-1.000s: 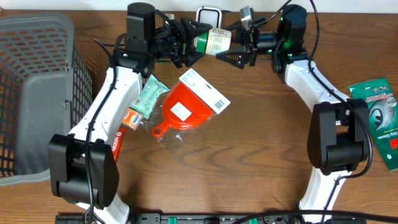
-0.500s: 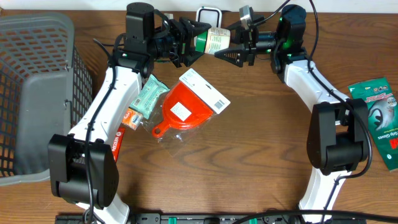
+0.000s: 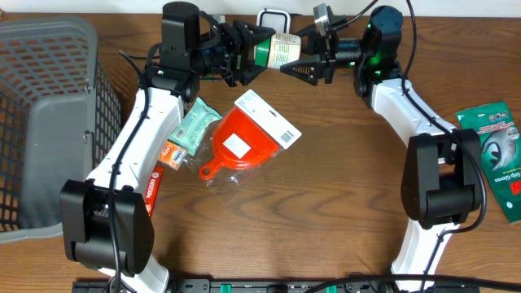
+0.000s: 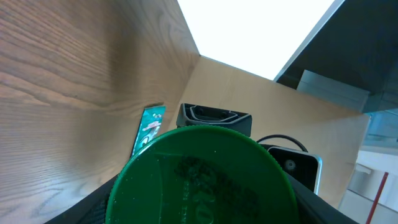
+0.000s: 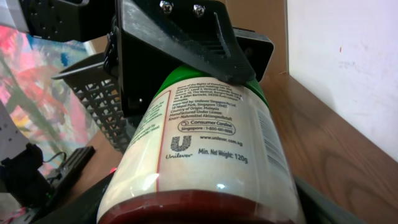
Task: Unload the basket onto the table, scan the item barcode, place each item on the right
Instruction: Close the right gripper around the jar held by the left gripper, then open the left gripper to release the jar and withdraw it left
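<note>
The left gripper is clamped on the green lid of the jar; in the right wrist view its black fingers lie tight against the lid end. The right gripper has its fingers closed on either side of the jar's base end, and they press on it.

The jar hangs above the worktop, just beyond the red scoop pack toward the far edge. It lies on its side. Its long axis runs left to right, with the lid toward the left arm and the base toward the right arm. The cream label with fine print faces upward. A dark red band shows at the base end, and what fills the jar cannot be told.

A black-and-white device stands beyond the scoop pack at the far edge. A mint-green packet touches the scoop pack's left side, with a small orange box just past it. Well left of the scoop pack sits a grey mesh basket, its solid floor in plain view. Well right lies a green glove pack.

The worktop is brown wood grain, and a white wall rises behind it.
</note>
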Action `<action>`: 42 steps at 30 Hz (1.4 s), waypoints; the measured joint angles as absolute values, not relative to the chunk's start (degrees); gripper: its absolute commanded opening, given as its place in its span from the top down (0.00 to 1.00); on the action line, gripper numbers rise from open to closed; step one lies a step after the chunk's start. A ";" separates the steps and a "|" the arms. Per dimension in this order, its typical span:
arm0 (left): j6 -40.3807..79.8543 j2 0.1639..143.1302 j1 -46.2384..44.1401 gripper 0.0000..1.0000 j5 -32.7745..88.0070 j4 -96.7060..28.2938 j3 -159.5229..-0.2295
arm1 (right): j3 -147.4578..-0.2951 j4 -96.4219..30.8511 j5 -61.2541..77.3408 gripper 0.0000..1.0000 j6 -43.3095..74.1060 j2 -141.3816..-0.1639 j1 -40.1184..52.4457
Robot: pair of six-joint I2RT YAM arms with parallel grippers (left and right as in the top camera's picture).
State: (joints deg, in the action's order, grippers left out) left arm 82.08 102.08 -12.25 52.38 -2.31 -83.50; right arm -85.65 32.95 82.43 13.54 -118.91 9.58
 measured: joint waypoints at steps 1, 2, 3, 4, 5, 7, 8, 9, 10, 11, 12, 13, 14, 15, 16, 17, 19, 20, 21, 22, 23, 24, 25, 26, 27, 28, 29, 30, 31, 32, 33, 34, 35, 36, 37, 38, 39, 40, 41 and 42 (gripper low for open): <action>82.06 102.08 -12.25 0.92 52.38 -2.35 -83.50 | -85.62 32.95 82.37 0.66 14.09 -118.93 9.61; 82.06 102.08 -12.25 0.92 52.36 -2.37 -83.50 | -85.65 32.97 82.26 0.67 14.55 -118.93 9.61; 82.04 102.08 -12.23 0.92 52.38 -2.37 -83.50 | -85.65 33.04 82.15 0.68 15.14 -118.93 9.61; 82.00 102.08 -12.23 0.92 52.36 -2.37 -83.50 | -85.65 33.10 82.06 0.69 15.62 -118.93 9.63; 81.80 102.08 -12.23 0.91 52.36 -2.37 -83.50 | -85.62 33.15 82.02 0.69 16.19 -118.93 9.63; 81.38 102.08 -12.23 0.88 52.36 -2.46 -83.50 | -85.65 33.26 81.97 0.70 17.39 -118.93 9.65; 81.19 102.08 -12.23 0.87 52.36 -2.50 -83.50 | -85.65 33.28 81.95 0.71 18.02 -118.93 9.65; 81.03 102.08 -12.23 0.88 52.36 -2.52 -83.50 | -85.62 33.30 81.93 0.71 18.52 -118.93 9.67; 80.93 102.08 -12.23 0.88 52.34 -2.55 -83.50 | -85.65 33.32 81.89 0.72 19.16 -118.93 9.67; 80.73 102.08 -12.23 0.88 52.34 -2.55 -83.50 | -85.62 33.32 81.84 0.72 19.57 -118.93 9.67; 80.60 102.08 -12.23 0.88 52.34 -2.57 -83.50 | -85.62 33.32 81.84 0.73 19.92 -118.93 9.67; 80.49 102.08 -12.23 0.88 52.31 -2.59 -83.50 | -85.65 33.34 81.82 0.75 20.29 -118.93 9.67; 80.38 102.08 -12.23 0.88 52.31 -2.59 -83.50 | -85.65 33.34 81.80 0.77 20.58 -118.93 9.67; 80.25 102.08 -12.23 0.88 52.29 -2.59 -83.50 | -85.65 33.34 81.80 0.78 20.82 -118.93 9.67; 80.05 102.08 -12.23 0.88 52.27 -2.61 -83.50 | -85.65 33.34 81.78 0.79 21.02 -118.93 9.67; 79.90 102.08 -12.23 0.88 52.23 -2.63 -83.50 | -85.65 33.34 81.78 0.81 21.17 -118.93 9.67; 79.66 102.08 -12.23 0.89 52.18 -2.66 -83.50 | -85.65 33.36 81.76 0.83 21.54 -118.93 9.67; 79.61 102.08 -12.23 0.88 52.18 -2.66 -83.50 | -85.65 33.34 81.73 0.84 21.74 -118.93 9.67; 79.55 102.08 -12.23 0.89 52.16 -2.68 -83.50 | -85.65 33.34 81.73 0.89 21.93 -118.93 9.67; 79.48 102.08 -12.23 0.89 52.16 -2.70 -83.50 | -85.65 33.34 81.71 0.91 22.02 -118.93 9.67; 79.46 102.08 -12.23 0.88 52.16 -2.70 -83.50 | -85.65 33.36 81.73 0.94 22.22 -118.93 9.67; 79.46 102.08 -12.23 0.88 52.16 -2.72 -83.50 | -85.65 33.36 81.71 0.95 22.41 -118.93 9.67; 79.46 102.08 -12.23 0.89 52.16 -2.72 -83.50 | -85.65 33.36 81.71 0.96 22.57 -118.93 9.67; 79.46 102.08 -12.23 0.88 52.16 -2.72 -83.50 | -85.65 33.36 81.69 0.96 22.68 -118.93 9.67; 79.46 102.08 -12.23 0.88 52.16 -2.72 -83.50 | -85.65 33.36 81.69 0.96 22.81 -118.93 9.67; 79.46 102.08 -12.23 0.88 52.16 -2.74 -83.50 | -85.65 33.39 81.69 0.98 22.87 -118.93 9.67; 79.46 102.08 -12.23 0.88 52.16 -2.74 -83.50 | -85.65 33.41 81.69 0.99 22.98 -118.93 9.67; 79.46 102.08 -12.23 0.88 52.16 -2.74 -83.50 | -85.65 33.41 81.67 0.99 23.03 -118.93 9.67; 79.46 102.08 -12.23 0.89 52.16 -2.74 -83.50 | -85.65 33.41 81.67 0.99 23.03 -118.93 9.67; 79.44 102.08 -12.23 0.88 52.16 -2.74 -83.50 | -85.65 33.41 81.67 0.99 23.03 -118.93 9.67; 79.44 102.08 -12.23 0.89 52.16 -2.74 -83.50 | -85.65 33.41 81.67 0.99 23.03 -118.93 9.67; 79.44 102.08 -12.23 0.88 52.16 -2.74 -83.50 | -85.65 33.41 81.67 0.99 23.03 -118.93 9.67; 79.44 102.08 -12.23 0.88 52.16 -2.74 -83.50 | -85.65 33.41 81.67 0.99 23.05 -118.93 9.67; 79.42 102.08 -12.23 0.88 52.16 -2.74 -83.50 | -85.65 33.43 81.65 0.99 23.03 -118.93 9.67; 79.42 102.08 -12.23 0.87 52.16 -2.74 -83.50 | -85.65 33.41 81.65 0.99 23.05 -118.93 9.67; 79.44 102.08 -12.23 0.83 52.16 -2.72 -83.50 | -85.65 33.41 81.67 0.99 23.05 -118.93 9.67; 79.42 102.08 -12.23 0.69 52.16 -2.72 -83.50 | -85.65 33.41 81.65 0.99 23.03 -118.93 9.67; 79.42 102.08 -12.23 0.63 52.16 -2.72 -83.50 | -85.65 33.41 81.65 0.99 23.05 -118.93 9.67; 79.42 102.08 -12.23 0.59 52.16 -2.74 -83.50 | -85.65 33.41 81.67 0.99 23.05 -118.93 9.67; 79.42 102.08 -12.23 0.54 52.16 -2.74 -83.50 | -85.65 33.41 81.67 0.99 23.05 -118.93 9.67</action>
